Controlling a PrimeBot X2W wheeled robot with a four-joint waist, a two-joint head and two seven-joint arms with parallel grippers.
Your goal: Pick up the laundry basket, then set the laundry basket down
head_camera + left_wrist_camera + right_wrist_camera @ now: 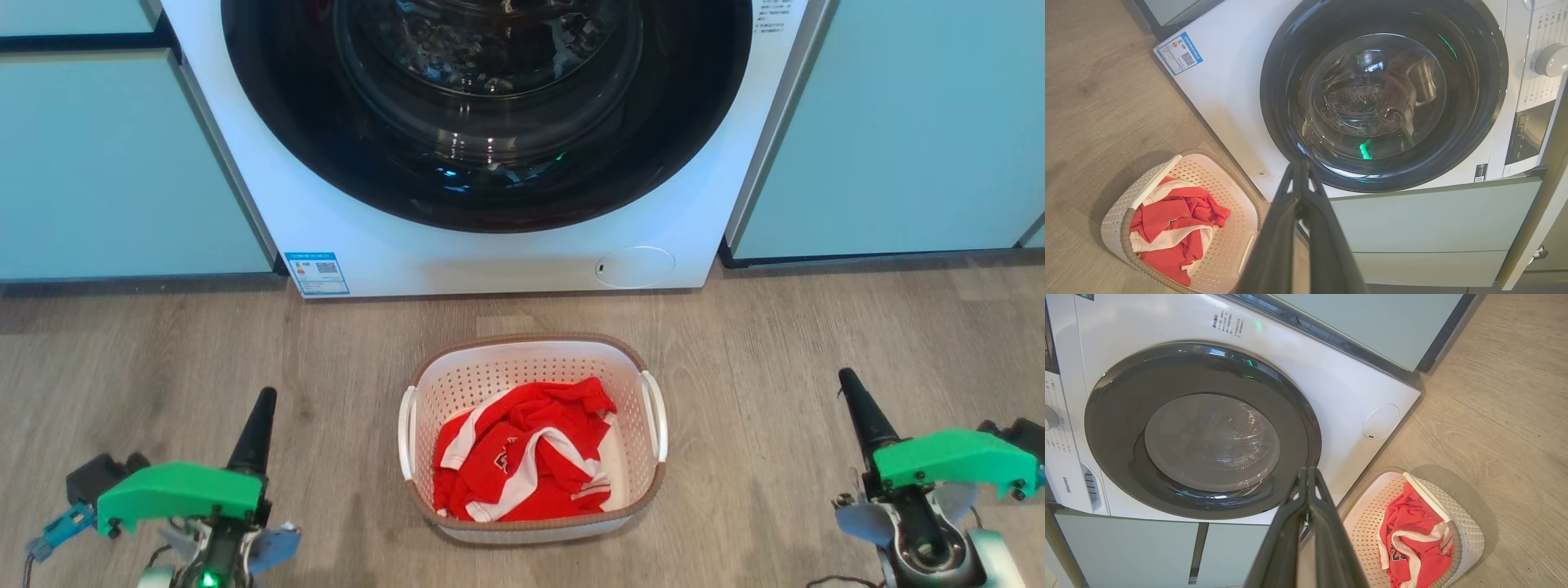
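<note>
**Basket on the floor, between my two shut claws**

The basket (522,340) stands upright on the floor (775,327), just in front of the washer (490,261). A red-and-white shirt (522,449) is bunched inside it. Its left handle (406,433) and right handle (655,416) face outward, one toward each of my arms. Its long axis seems to run from left to right, along the washer's front, though the foreshortening leaves me unsure.

My left claw (263,404) lies off the basket's left side and my right claw (851,385) off its right. Both are well apart from it, with fingers pointing at the washer. I judge the left a little nearer. In each wrist view my fingers meet at the tips, so both claws are pinched together on nothing.

A basket on the floor with both claws clear fits two stages: waiting to be lifted, or already put back.

The washer's front reads "Hisense" (1066,485). Its blue label (317,273) carries a QR code, but the print is too small to read. The shirt's digits look like 23.
</note>
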